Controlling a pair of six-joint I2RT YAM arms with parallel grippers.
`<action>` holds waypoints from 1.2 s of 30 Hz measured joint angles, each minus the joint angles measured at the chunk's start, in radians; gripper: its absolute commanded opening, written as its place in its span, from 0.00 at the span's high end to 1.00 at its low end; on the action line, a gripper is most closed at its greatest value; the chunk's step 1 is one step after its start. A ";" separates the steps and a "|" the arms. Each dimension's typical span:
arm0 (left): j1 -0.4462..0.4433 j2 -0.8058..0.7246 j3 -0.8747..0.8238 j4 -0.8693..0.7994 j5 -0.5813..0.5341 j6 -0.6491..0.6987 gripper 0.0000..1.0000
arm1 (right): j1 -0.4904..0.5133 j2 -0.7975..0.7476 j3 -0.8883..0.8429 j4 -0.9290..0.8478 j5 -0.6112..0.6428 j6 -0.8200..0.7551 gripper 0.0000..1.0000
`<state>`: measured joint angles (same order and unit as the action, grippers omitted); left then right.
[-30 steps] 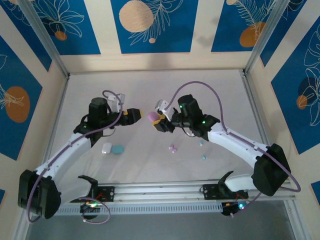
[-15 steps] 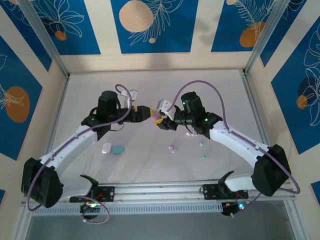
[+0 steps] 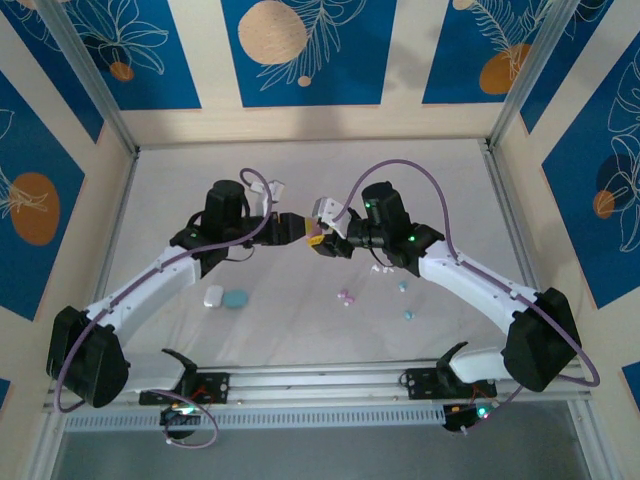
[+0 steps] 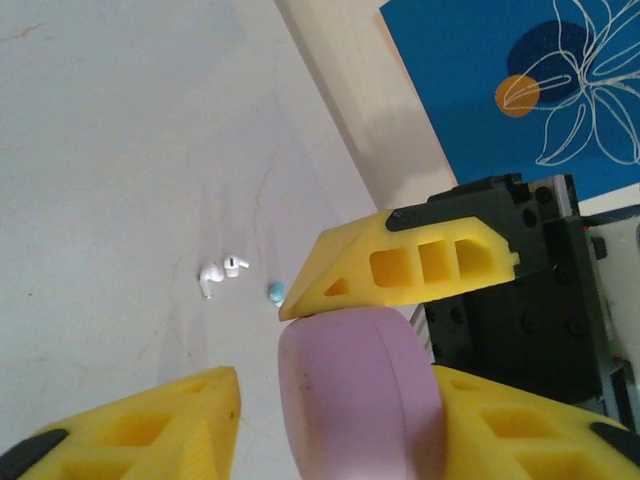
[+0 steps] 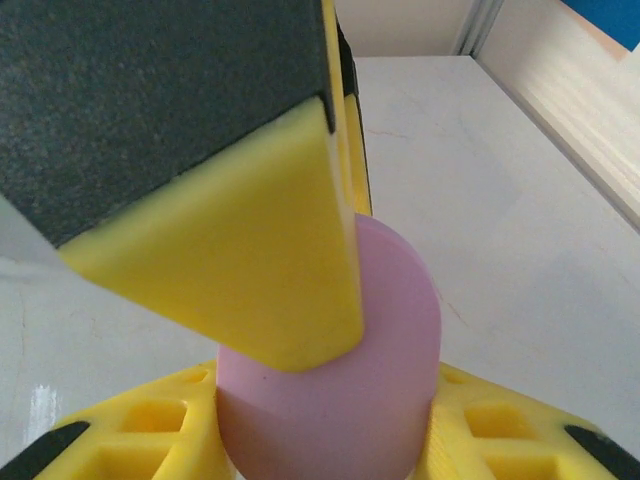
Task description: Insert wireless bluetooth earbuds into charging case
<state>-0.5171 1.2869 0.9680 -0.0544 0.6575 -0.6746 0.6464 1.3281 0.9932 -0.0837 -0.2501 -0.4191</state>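
Closer, pink case [image 5: 392, 300] in right tool [image 5: 325, 385]

Shell of the rounded pink plastic case [image 4: 355, 400]: smooth, satin-matt. Fingers [image 5: 130, 425] of the right tool [image 5: 328, 400] and of the left tool [image 4: 338, 390]: matt yellow moulded plastic with open cells; one outer face is black and grainy. The tiny white earbuds [image 4: 235, 265] and tiny teal earbud [image 4: 276, 292]: glossy plastic. The white bench [image 3: 300, 170]: matt, faintly scuffed. The corner posts [image 3: 95, 85]: bare silvery metal. The lilac cable [image 3: 400, 164]: smooth sheath.
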 measured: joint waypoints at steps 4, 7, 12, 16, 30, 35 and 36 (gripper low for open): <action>-0.005 0.011 0.015 -0.010 0.000 0.001 0.69 | 0.002 0.001 0.001 -0.006 0.015 -0.001 0.59; -0.008 0.018 0.025 -0.021 -0.011 -0.005 0.87 | 0.002 0.003 0.002 -0.012 0.031 -0.003 0.53; -0.009 0.018 0.011 0.032 -0.039 -0.068 0.95 | -0.011 -0.018 -0.013 0.054 0.036 0.023 0.35; -0.009 0.016 -0.049 0.160 -0.058 -0.187 0.98 | -0.094 -0.108 -0.095 0.164 -0.042 0.052 0.31; -0.009 -0.003 -0.074 0.351 -0.064 -0.475 0.98 | -0.196 -0.106 -0.138 0.339 -0.261 0.128 0.27; -0.010 -0.021 -0.074 0.380 -0.063 -0.523 0.97 | -0.196 -0.040 -0.105 0.369 -0.292 0.157 0.30; -0.010 -0.022 -0.075 0.387 -0.063 -0.531 0.98 | -0.196 -0.031 -0.099 0.378 -0.294 0.165 0.32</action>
<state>-0.5270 1.2648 0.8928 0.3325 0.5941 -1.2057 0.4500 1.2968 0.8944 0.2939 -0.5442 -0.2539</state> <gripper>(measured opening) 0.192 0.714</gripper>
